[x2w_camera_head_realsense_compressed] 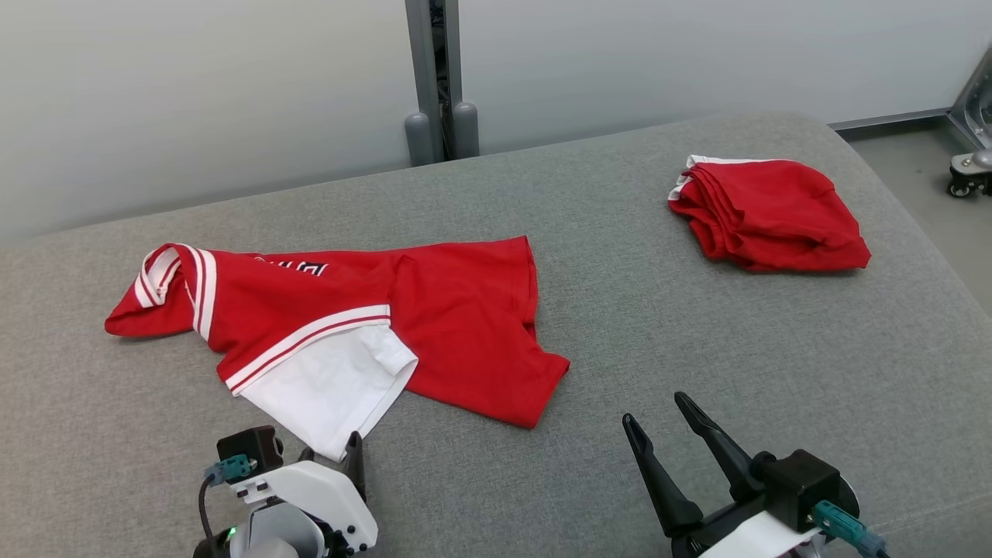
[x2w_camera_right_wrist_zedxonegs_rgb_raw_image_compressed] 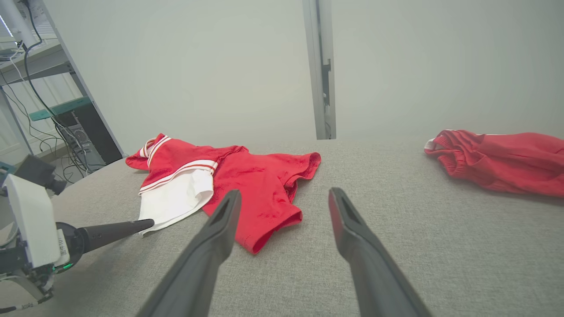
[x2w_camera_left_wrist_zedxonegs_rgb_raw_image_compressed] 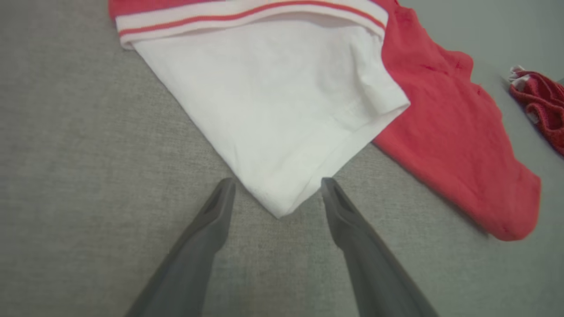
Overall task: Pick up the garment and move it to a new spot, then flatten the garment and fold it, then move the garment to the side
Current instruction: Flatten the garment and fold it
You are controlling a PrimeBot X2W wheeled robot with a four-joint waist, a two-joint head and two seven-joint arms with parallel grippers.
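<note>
Head view: a rumpled red-and-white fabric jersey [x2w_camera_head_realsense_compressed: 457,318] lies on the grey cloth worktop [x2w_camera_head_realsense_compressed: 659,341], its white sleeve corner between the parted jaws of the left gripper [x2w_camera_left_wrist_zedxonegs_rgb_raw_image_compressed: 277,181]. Right gripper [x2w_camera_head_realsense_compressed: 654,408] jaws stand apart, empty, to the jersey's right.

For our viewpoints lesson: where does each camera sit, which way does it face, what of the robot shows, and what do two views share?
Head view: on the head, facing forward and down at the grey surface and spread garment; left gripper and right gripper below, jaws open.
Left wrist view: on the left wrist, facing down along its fingers at the white sleeve.
Right wrist view: on the right wrist, facing low across the surface; its fingers, plus the left gripper.
Shared: both wrist views show the folded garment.
</note>
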